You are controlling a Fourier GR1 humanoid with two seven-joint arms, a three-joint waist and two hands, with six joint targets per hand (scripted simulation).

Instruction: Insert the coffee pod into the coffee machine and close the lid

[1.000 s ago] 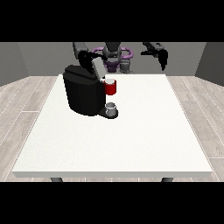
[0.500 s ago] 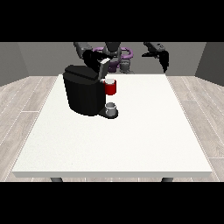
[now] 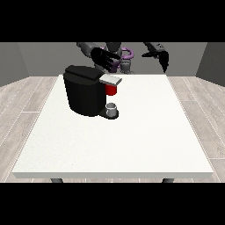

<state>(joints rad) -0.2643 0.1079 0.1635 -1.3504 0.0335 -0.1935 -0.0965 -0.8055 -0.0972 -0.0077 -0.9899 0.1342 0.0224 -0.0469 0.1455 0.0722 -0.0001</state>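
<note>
while hand (image 3: 104, 59) hovers, coffee machine (image 3: 85, 90) below

A plain room (grey walls, wood-plank floor (image 3: 26, 101)) with a white table (image 3: 132, 140).

Black boxy coffee machine (image 3: 85, 94) on large white table (image 3: 132, 140), grey lid (image 3: 110, 79) lowered flat, black hand at the view's left (image 3: 104, 59) above it, fingers spread, black hand at the view's right (image 3: 161, 57) raised well apart
</note>
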